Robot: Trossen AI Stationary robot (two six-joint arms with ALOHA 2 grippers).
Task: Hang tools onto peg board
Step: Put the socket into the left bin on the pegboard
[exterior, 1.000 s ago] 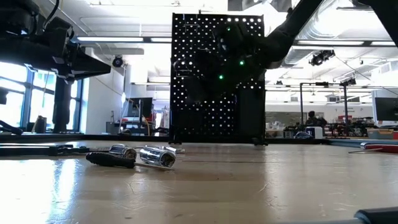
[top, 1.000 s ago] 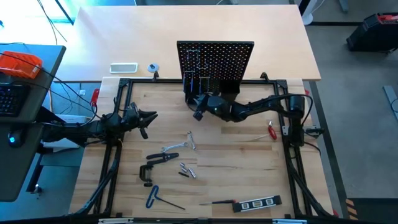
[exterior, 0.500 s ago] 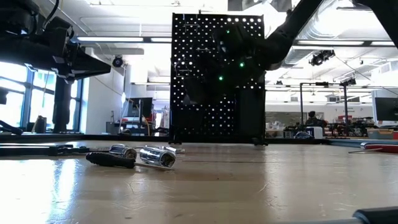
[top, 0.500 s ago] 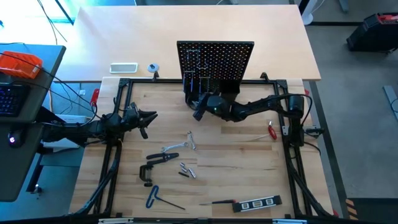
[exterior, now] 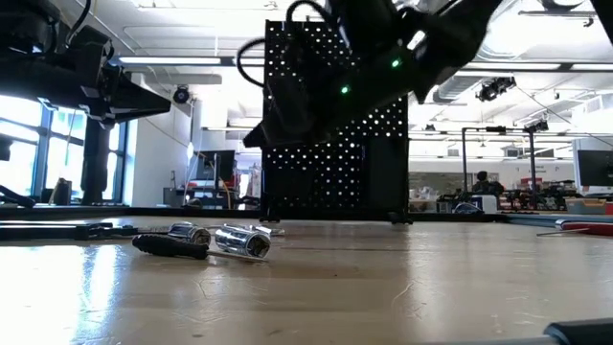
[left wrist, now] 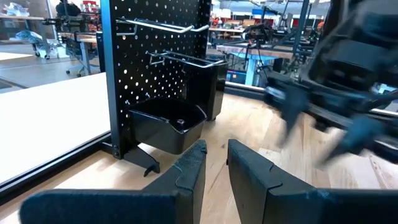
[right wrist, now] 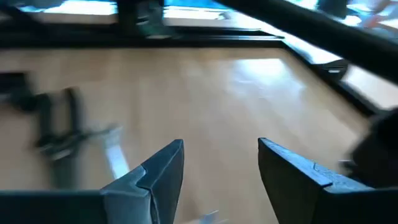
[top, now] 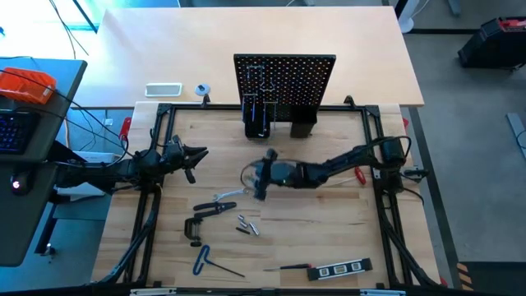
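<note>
The black peg board stands upright at the table's far edge with two black holder boxes at its base. The tools lie flat near the left front: silver wrenches, black-handled pliers, a C-clamp, a blue-handled hex key, small bits and a level. My right gripper hovers open over the table's middle, just right of the wrenches, holding nothing. My left gripper waits at the left, its fingers a narrow gap apart and empty.
Wire hooks stick out from the peg board's face. A red-handled tool lies near the right arm's base. A black frame rims the work area. Bare wood lies at the table's right front.
My right gripper has swung away from the peg board's left holder box toward the table's near edge and a little left, ending over the table's middle beside the wrenches. In the high view its fingers stand wider apart than before. The tools on the table have not moved.
</note>
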